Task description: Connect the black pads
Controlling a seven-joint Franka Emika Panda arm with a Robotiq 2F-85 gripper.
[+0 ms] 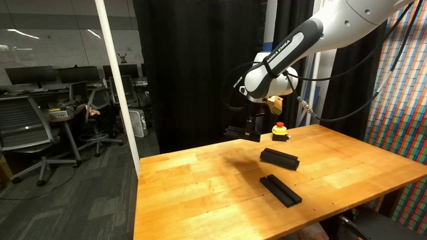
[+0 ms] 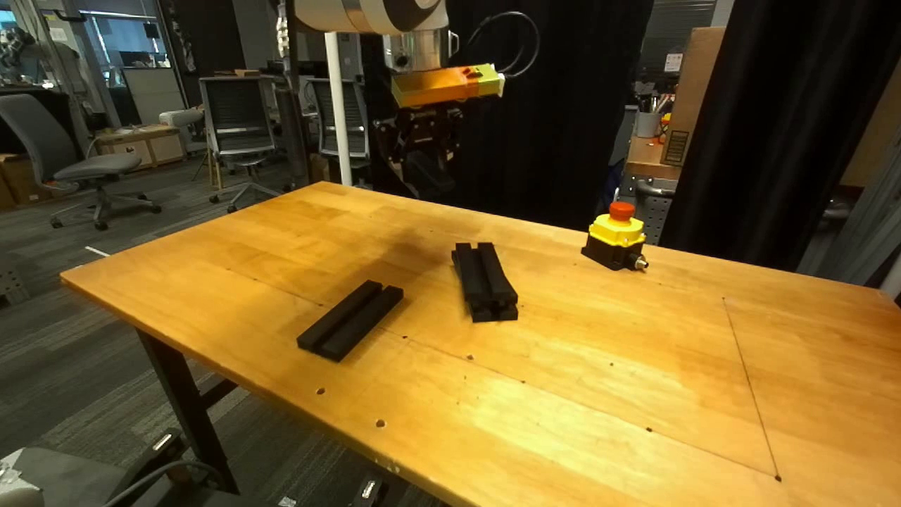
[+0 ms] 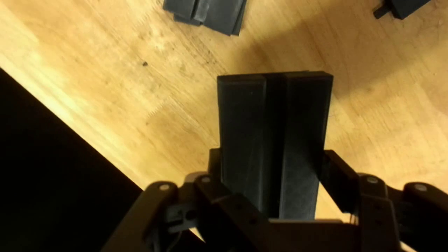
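A black pad (image 3: 273,140), flat, matte and rectangular with a groove down its length, is gripped across its width by the black two-fingered gripper (image 3: 271,168), one fingertip against each long side; its underside is hidden. Both hang above the table (image 1: 186,186), which has a light wooden top, without touching it. An orange-and-yellow block (image 2: 447,84) sits just above the gripper, at the end of the white and dark-grey robot arm (image 1: 330,31).

On the wood lies a stack of black pads (image 2: 486,278), grooved, the upper one turned slightly out of line with the lower. Another black pad (image 2: 350,320), also grooved, lies flat near the stack, apart from it and at an angle to it. Near the far edge in both exterior views stands a yellow box (image 1: 279,130) with a round red button and a black base; the stack lies between it and the loose pad. Behind the table hangs a black fabric curtain (image 1: 200,66), with grey office chairs (image 1: 25,123) off to the side.
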